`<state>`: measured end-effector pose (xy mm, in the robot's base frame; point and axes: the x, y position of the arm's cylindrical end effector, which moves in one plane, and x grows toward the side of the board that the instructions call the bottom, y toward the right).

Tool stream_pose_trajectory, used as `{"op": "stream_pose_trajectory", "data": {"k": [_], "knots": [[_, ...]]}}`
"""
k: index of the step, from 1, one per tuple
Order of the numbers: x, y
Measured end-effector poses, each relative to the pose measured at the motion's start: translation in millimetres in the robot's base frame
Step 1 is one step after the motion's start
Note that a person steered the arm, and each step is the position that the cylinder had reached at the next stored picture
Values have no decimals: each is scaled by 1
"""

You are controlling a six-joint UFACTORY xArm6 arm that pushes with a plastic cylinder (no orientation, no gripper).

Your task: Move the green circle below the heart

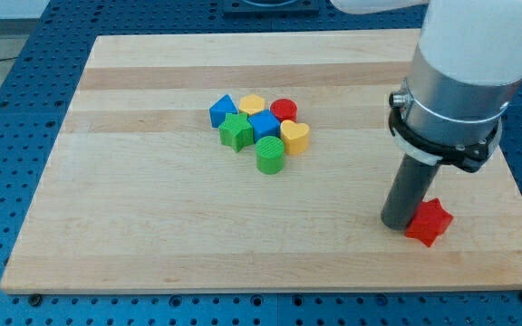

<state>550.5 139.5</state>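
Note:
The green circle [270, 154] stands on the wooden board [152, 226] at the bottom of a tight cluster of blocks. The yellow heart [295, 137] touches it at its upper right. My tip [397, 223] is far to the view's right of the cluster, near the board's lower right. It rests against the left side of a red star [429, 222]. The arm's white and grey body rises above it.
In the cluster are a blue triangle [223, 110], a yellow hexagon [252, 104], a red circle [284, 110], a blue cube [264, 125] and a green star [236, 132]. A blue perforated table surrounds the board.

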Motion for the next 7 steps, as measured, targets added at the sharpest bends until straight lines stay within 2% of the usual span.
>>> {"op": "stream_pose_trajectory", "data": {"k": [2,5,6,7], "knots": [[-31,-28],[-27,-171],[-47,-207],[-83,-209]]}}
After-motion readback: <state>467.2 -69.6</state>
